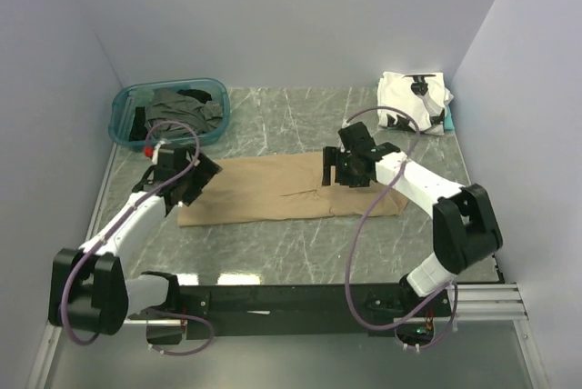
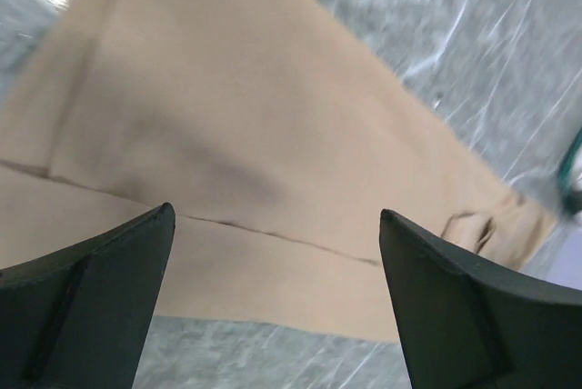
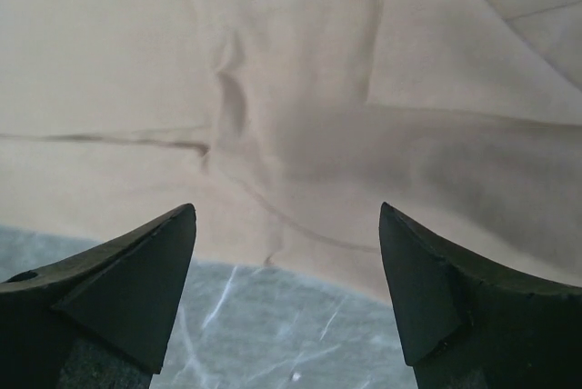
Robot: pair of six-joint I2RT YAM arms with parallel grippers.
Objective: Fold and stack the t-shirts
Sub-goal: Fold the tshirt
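Note:
A tan t-shirt (image 1: 282, 189) lies folded into a long strip across the middle of the table. My left gripper (image 1: 193, 180) is open and empty over its left end; the left wrist view shows the tan cloth (image 2: 245, 125) with a fold seam between the spread fingers. My right gripper (image 1: 350, 169) is open and empty over the right end, where the cloth (image 3: 300, 107) is creased near its edge. A white t-shirt with black patches (image 1: 414, 103) lies folded at the back right. Dark grey and black shirts (image 1: 182, 109) sit in the teal bin.
The teal plastic bin (image 1: 125, 107) stands at the back left. White walls enclose the table on the left, back and right. Purple cables loop off both arms. The grey marble tabletop (image 1: 291, 253) shows in front of the tan shirt.

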